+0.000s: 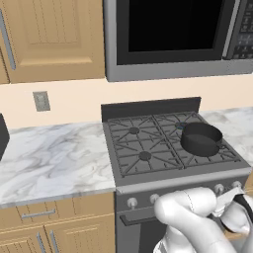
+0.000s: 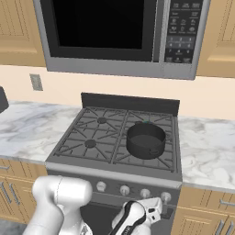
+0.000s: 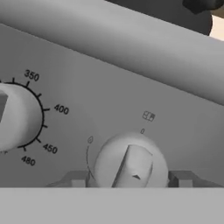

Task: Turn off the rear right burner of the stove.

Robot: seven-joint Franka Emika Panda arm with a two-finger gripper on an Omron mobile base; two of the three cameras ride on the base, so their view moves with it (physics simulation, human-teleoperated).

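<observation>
The stove [image 1: 148,143] sits in the middle of the left base view, its grates spreading across the centre and its grey front strip running along the lower right. The rear right burner [image 1: 181,125] lies at the upper right of the grates, just behind a dark pot [image 1: 200,139] that stands on the front right grate; in the right base view a trace of blue-green shows at the same burner [image 2: 146,122] just past the pot's [image 2: 145,140] far rim. Above the stove hangs a microwave [image 1: 173,39], filling the top of both base views. A marble counter [image 1: 54,158] flanks the stove on both sides, with wooden cabinets [image 1: 49,34] at the upper left and a wall outlet [image 1: 41,101] below them. The white arm curls across the lower right of the left base view and the gripper [image 2: 160,210] is pressed up to the front strip at the lower centre-right of the right base view. In the hand view a round silver knob [image 3: 130,162] sits at the lower centre, with the two fingers [image 3: 78,179] standing on either side of it, close against its edges and partly spread; whether they actually clamp it cannot be told. A larger dial [image 3: 15,116] with temperature numbers is at the left.
</observation>
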